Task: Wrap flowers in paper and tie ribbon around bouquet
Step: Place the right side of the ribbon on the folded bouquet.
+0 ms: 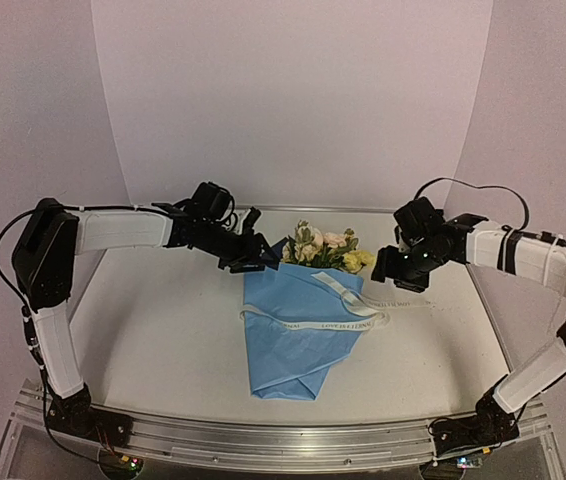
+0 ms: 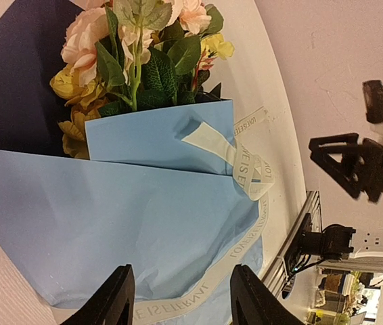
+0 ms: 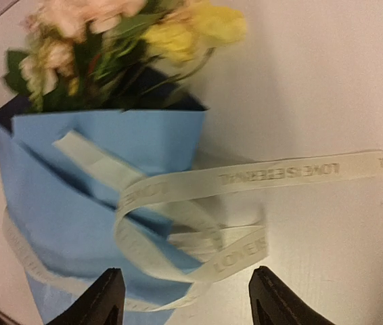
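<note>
Right wrist view: my right gripper (image 3: 186, 277) stands open, empty, above the ribbon (image 3: 279, 172), which lies loosely looped across the paper (image 3: 110, 135) cone holding the flowers (image 3: 110, 27). My left gripper (image 2: 181, 271) is likewise open beside the blooms. Recommendation: grasp the free tail near its end; pull level, without dragging paper.

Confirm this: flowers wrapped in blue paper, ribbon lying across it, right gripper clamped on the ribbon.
Wrong on one point: the right gripper is not clamped on the ribbon; its jaws stand open and empty, as the right wrist view shows. The flowers are wrapped in the blue paper, ribbon lying across it.
</note>
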Action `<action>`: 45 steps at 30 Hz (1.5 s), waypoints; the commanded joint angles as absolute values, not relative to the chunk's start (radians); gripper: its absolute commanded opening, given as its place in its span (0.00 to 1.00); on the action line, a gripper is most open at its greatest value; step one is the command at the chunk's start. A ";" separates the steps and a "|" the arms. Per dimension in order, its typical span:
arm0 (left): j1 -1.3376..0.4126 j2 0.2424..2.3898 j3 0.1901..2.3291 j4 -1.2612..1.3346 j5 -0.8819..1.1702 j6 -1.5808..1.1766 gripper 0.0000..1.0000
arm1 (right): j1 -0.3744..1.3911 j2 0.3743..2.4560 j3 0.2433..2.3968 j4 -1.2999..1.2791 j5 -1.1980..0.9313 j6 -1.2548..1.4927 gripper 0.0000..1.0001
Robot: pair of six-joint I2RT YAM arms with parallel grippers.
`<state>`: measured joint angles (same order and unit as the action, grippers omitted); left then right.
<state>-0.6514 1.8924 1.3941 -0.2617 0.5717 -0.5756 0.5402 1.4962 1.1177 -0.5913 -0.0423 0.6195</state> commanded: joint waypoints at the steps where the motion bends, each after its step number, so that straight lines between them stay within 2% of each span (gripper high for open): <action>1: -0.649 1.815 1.399 -0.287 0.548 -0.553 0.50 | 0.415 1.573 1.089 -0.681 0.053 0.791 0.66; 10: -0.649 1.817 1.426 -0.325 0.547 -0.536 0.50 | 0.300 1.799 1.201 -0.736 0.096 0.934 0.60; 20: -0.643 1.799 1.418 -0.334 0.553 -0.526 0.49 | 0.274 1.936 1.298 -0.782 0.161 1.048 0.63; 26: -0.640 1.783 1.413 -0.317 0.581 -0.529 0.48 | 0.273 2.028 1.379 -0.855 0.158 1.101 0.59; 30: -0.638 1.764 1.410 -0.310 0.598 -0.527 0.48 | 0.287 2.066 1.416 -0.910 0.169 1.112 0.49; 35: -0.638 1.740 1.396 -0.293 0.615 -0.526 0.47 | 0.302 2.059 1.399 -0.936 0.187 1.123 0.15; 38: -0.638 1.728 1.385 -0.283 0.621 -0.529 0.47 | 0.321 2.040 1.377 -0.940 0.201 1.125 0.00; 45: -0.637 1.711 1.368 -0.271 0.621 -0.528 0.46 | 0.332 1.926 1.275 -0.918 0.226 1.120 0.00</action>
<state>-0.6418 1.7620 1.3740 -0.3095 0.6029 -0.5471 0.3265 2.0134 1.3336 -0.8870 0.1859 1.1210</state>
